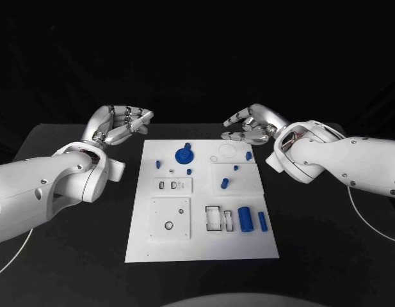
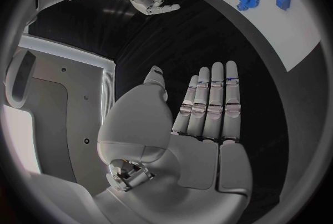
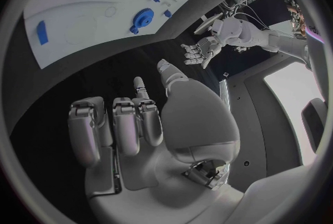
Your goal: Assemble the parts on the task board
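Black worktop [image 1: 68, 211] under all. On it, centred, flat white rectangular task board [image 1: 201, 252]: rigid plate, likely stable enough to press against, not to be lifted.

Left hand [image 1: 123, 125], silver, hovering off the board's far left corner, fingers part open, grasping nothing. Right hand [image 1: 249, 126], silver, above the board's far right corner, fingers partly curled, nothing held.

On the board, largest first: blue toothed gear [image 1: 184, 154] near the far edge, probably light hard plastic, best pinched across the rim or by the hub. Blue cylinder [image 1: 245, 219] lying near the right front, smooth, liable to roll; take across its middle. Slimmer blue rod [image 1: 263, 220] just beside it. Small blue pegs [image 1: 224, 183] mid-board, light and fiddly; fingertip pinch only.
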Motion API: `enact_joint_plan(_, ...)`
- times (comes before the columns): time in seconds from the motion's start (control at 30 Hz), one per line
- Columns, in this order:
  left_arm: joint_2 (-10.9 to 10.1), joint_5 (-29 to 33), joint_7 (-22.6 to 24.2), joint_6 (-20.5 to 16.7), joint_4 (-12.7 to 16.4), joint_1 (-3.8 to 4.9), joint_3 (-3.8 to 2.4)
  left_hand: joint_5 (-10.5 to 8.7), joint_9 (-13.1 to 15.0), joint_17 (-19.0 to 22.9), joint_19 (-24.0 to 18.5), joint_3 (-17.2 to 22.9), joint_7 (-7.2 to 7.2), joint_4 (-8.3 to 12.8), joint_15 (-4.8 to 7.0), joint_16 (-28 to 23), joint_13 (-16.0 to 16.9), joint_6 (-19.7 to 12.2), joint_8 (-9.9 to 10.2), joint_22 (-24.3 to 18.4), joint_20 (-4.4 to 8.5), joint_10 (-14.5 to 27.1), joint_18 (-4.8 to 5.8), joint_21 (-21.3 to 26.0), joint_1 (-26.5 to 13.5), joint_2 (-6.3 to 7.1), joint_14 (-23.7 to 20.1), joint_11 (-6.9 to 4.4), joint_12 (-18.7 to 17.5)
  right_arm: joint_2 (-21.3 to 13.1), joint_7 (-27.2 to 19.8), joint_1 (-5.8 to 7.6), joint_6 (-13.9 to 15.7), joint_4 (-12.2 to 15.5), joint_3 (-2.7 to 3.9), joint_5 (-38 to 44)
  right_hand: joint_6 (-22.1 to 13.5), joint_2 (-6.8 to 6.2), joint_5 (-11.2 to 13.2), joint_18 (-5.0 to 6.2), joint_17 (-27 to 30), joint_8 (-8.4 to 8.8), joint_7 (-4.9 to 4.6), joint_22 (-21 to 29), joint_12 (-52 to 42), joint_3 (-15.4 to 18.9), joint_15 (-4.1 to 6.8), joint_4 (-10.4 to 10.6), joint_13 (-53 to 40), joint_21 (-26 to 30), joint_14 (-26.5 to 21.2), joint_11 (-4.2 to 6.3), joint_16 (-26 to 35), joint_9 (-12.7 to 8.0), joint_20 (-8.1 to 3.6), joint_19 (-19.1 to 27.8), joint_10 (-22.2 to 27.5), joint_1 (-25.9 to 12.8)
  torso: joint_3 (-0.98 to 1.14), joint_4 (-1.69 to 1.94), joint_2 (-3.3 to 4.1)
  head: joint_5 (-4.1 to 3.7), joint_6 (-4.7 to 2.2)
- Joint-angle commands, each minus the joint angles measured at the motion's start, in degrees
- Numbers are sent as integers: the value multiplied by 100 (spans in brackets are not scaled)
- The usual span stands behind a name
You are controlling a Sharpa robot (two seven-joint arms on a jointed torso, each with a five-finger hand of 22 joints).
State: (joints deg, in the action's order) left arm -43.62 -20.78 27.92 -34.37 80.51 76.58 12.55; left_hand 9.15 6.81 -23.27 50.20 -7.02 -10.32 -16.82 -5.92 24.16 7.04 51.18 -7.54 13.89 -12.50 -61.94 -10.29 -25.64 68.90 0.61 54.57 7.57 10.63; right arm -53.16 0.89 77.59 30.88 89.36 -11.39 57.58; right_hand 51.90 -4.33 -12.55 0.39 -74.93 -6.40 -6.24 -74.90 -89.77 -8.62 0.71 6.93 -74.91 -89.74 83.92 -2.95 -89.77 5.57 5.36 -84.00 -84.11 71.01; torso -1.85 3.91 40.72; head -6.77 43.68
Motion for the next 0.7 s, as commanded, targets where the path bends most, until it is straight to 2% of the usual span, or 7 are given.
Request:
enact_joint_plan(0.03,13,35,88,108,-11,-15,0,-24,10,10,-29,-42,-30,6,-4,-34,8,-10,29,-11,-20,31,-13,20,36,-36,-35,8,-1,-197,-136,-62,-302,29,-21,-269,-38,-4,44,-39,-1507,55,33,-1510,-23,-10,11,-76,-1509,-26,608,48,-23,-11,37,-600,-589,130,21,-30,-38,-132,7)
enact_joint_plan(0.17,3,35,90,110,-18,-30,2,-24,10,10,-29,-42,-30,6,-4,-34,8,-10,29,-11,-20,31,-13,20,36,-36,-35,8,-1,-342,-68,-169,-352,-85,-36,-195,-94,-7,70,-39,-1507,116,74,-1510,-23,-5,45,-119,-1509,-26,608,101,-23,-29,9,-600,-589,234,29,-51,-58,-216,11)
enact_joint_plan(0.3,-6,35,90,114,-20,-40,3,-22,10,11,-29,-42,-30,7,-5,-34,9,-12,30,-13,-21,32,-13,23,39,-40,-37,9,-2,-401,-13,-264,-351,-225,-42,3,-117,10,125,-39,-1507,151,117,-1510,-23,-7,78,-150,-1509,-26,608,142,-23,-38,-20,-600,-589,322,37,-57,-58,-255,16)
enact_joint_plan(0.47,-19,35,90,111,-9,-45,4,-22,10,11,-29,-42,-30,7,-5,-34,9,-12,30,-13,-21,32,-13,23,39,-40,-37,9,-2,-371,24,-392,-375,-428,-45,251,-90,23,213,-39,-1507,164,179,-1510,-23,-6,116,-181,-1509,-26,608,192,-23,-37,-57,-600,-589,425,28,-53,-60,-254,9)
enact_joint_plan(0.7,-55,35,85,102,18,-46,4,-22,10,11,-29,-42,-30,7,-5,-34,9,-12,30,-13,-21,32,-13,23,39,-40,-37,9,-2,-229,-10,-532,-433,-674,-45,341,-101,-14,232,-39,-1507,186,183,-1510,-23,18,136,-194,-1509,-26,608,211,-23,-44,-78,-600,-589,463,30,-52,-53,-231,2)
